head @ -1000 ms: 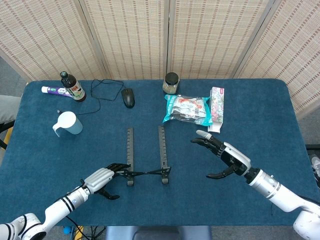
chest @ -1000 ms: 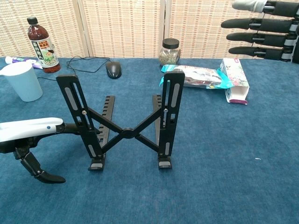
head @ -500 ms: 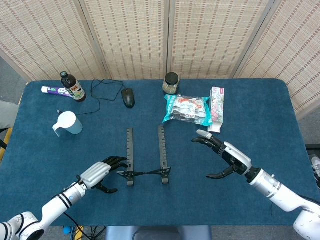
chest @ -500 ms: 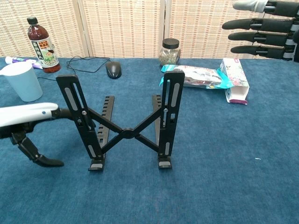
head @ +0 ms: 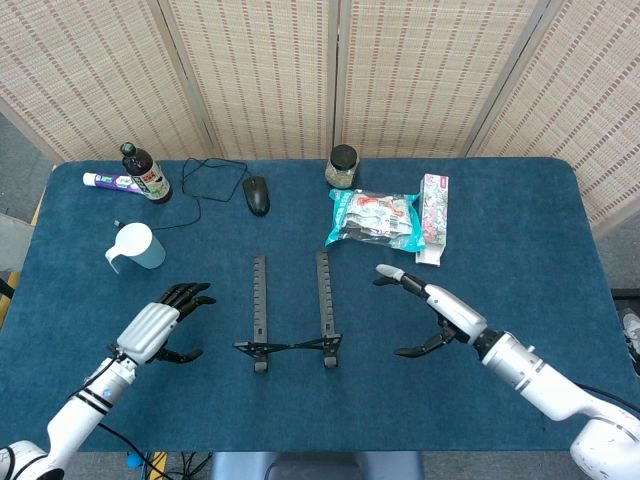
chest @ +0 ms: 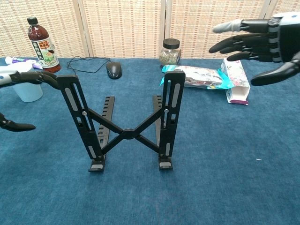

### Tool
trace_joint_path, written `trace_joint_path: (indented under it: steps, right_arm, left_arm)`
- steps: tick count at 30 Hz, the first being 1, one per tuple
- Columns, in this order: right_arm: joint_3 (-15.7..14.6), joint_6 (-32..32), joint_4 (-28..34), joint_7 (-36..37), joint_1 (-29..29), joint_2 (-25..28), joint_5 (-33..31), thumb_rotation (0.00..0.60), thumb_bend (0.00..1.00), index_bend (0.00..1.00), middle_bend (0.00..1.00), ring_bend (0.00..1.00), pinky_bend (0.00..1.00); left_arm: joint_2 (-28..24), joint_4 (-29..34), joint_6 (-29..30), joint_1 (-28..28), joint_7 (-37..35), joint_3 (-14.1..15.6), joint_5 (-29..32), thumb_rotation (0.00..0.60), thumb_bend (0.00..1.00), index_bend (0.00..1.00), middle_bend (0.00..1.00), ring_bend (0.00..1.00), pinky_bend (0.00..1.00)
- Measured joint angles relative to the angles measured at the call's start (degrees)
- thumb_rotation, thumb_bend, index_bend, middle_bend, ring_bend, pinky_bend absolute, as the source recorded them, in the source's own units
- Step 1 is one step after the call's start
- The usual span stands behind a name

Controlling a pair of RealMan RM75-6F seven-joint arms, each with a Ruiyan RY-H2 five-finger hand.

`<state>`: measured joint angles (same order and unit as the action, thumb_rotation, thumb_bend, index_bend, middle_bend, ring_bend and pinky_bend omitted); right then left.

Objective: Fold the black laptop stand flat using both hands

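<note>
The black laptop stand (head: 292,312) (chest: 125,121) stands unfolded in the middle of the blue table, its two upright arms joined by a crossed brace, base rails lying flat behind. My left hand (head: 160,325) (chest: 18,98) hovers to the stand's left, fingers spread, holding nothing and clear of the stand. On the stand's right, my right hand (head: 430,310) (chest: 260,44) is held open with fingers stretched toward the stand, a short gap away.
Behind the stand lie a black mouse (head: 257,194) with its cable, a jar (head: 342,166), a snack bag (head: 375,219) and a small carton (head: 433,217). At the left stand a pale blue cup (head: 135,246), a dark bottle (head: 146,174) and a tube (head: 108,181).
My left hand has drawn back to the left and up. My right hand has shifted left, closer to the stand. The stand has not moved.
</note>
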<state>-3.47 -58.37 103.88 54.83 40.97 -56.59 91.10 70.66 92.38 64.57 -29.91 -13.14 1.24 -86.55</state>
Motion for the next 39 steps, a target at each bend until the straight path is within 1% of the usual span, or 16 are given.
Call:
trace_joint_path:
  steps: [5, 9, 12, 20, 23, 29, 36, 39]
  right_arm:
    - [3.3, 7.1, 2.5, -6.0, 3.4, -1.0, -5.6, 0.600, 0.01, 0.00, 0.17, 0.00, 0.02]
    - [5.5, 11.0, 3.3, -9.7, 5.5, -2.9, -9.0, 0.600, 0.01, 0.00, 0.17, 0.00, 0.02]
    - [6.9, 13.3, 3.7, -11.7, 6.7, -4.4, -10.9, 0.600, 0.01, 0.00, 0.17, 0.00, 0.02]
    - [9.4, 15.5, 3.4, -17.2, 8.3, -8.6, -16.2, 0.600, 0.01, 0.00, 0.17, 0.00, 0.02]
    - [10.6, 15.3, 2.9, -20.6, 8.8, -11.0, -19.4, 0.600, 0.01, 0.00, 0.17, 0.00, 0.03]
    - [12.9, 12.7, 1.0, -29.3, 9.8, -16.2, -28.3, 0.600, 0.01, 0.00, 0.17, 0.00, 0.03]
    - [15.3, 6.4, -1.8, -42.5, 10.8, -21.8, -40.3, 0.600, 0.01, 0.00, 0.16, 0.00, 0.03]
    - [16.4, 3.1, -2.6, -45.2, 10.5, -22.9, -42.8, 0.600, 0.01, 0.00, 0.14, 0.00, 0.03]
  left_arm:
    - [-1.8, 1.8, 2.6, 1.9, 2.5, -0.4, 0.4, 0.600, 0.17, 0.16, 0.05, 0.01, 0.02]
    - [-2.8, 3.0, 4.1, 2.9, 3.7, -0.6, 0.2, 0.600, 0.17, 0.16, 0.05, 0.01, 0.02]
    - [-3.3, 3.7, 5.0, 3.6, 4.2, -0.7, -0.2, 0.600, 0.17, 0.16, 0.05, 0.01, 0.02]
    - [-4.1, 4.3, 5.8, 4.3, 5.4, -1.1, -0.7, 0.600, 0.17, 0.16, 0.05, 0.01, 0.02]
    - [-4.4, 4.5, 6.1, 4.6, 6.0, -1.4, -0.7, 0.600, 0.17, 0.16, 0.05, 0.01, 0.02]
    - [-5.0, 4.7, 6.8, 5.2, 7.2, -1.9, -0.6, 0.600, 0.17, 0.16, 0.05, 0.01, 0.02]
    - [-5.4, 4.9, 6.7, 5.6, 7.8, -2.2, -0.3, 0.600, 0.17, 0.16, 0.05, 0.01, 0.02]
    - [-5.4, 4.7, 6.5, 5.6, 8.5, -2.4, -0.2, 0.600, 0.17, 0.16, 0.05, 0.01, 0.02]
